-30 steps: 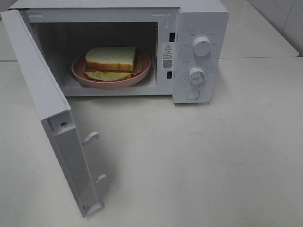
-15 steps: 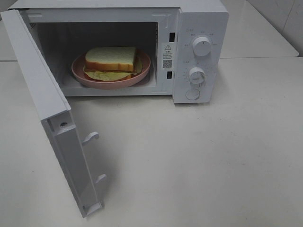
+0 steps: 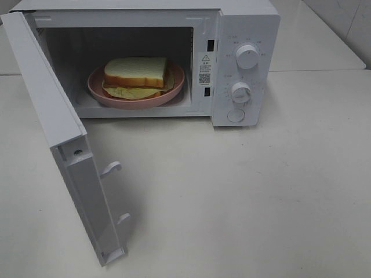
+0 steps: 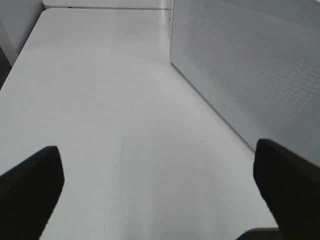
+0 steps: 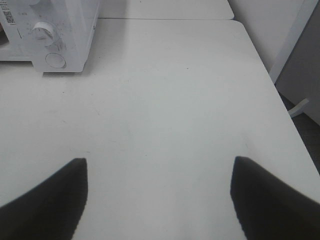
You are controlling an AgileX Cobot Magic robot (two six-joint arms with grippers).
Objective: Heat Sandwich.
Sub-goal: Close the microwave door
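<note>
sandwich (image 3: pixel 136 72) on pink plate (image 3: pixel 136 105) inside microwave (image 3: pixel 246 23), far edge of bench (image 3: pixel 261 202), door (image 3: pixel 46 98) wide open. left end effector (image 4: pixel 160 186) and right end effector (image 5: pixel 159 197) spread, empty. risk: hard door push shifts microwave, latch misses.

Bright, even overhead light. Soft grey shadow beside open white microwave door (image 3: pixel 78 179) on matte white tabletop (image 3: pixel 261 191); dim cavity interior. Wrist views washed pale; left gripper's black fingertips (image 4: pixel 30 195) blurred, out of focus.

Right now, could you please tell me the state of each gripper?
Left gripper: open, holding nothing.
Right gripper: open, holding nothing.
</note>
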